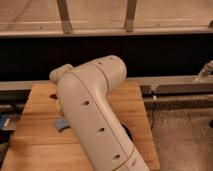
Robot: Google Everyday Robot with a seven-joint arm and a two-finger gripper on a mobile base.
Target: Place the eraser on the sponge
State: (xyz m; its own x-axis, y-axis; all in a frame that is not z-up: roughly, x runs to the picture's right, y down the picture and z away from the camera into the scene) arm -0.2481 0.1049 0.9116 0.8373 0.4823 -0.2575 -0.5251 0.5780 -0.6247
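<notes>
My big white arm point(95, 115) fills the middle of the camera view and leans over the wooden table point(35, 150). A corner of the light-blue sponge point(61, 124) peeks out at the arm's left edge, lying flat on the wood. The eraser is hidden. The gripper is hidden too, somewhere behind the arm's bulk; only a rounded arm end point(61, 73) shows at the upper left.
A small dark red-brown spot point(52, 95) lies on the table just left of the arm. A dark shape point(125, 133) shows at the arm's right side. A metal rail point(175, 85) and a dark wall run behind the table; grey floor lies to the right.
</notes>
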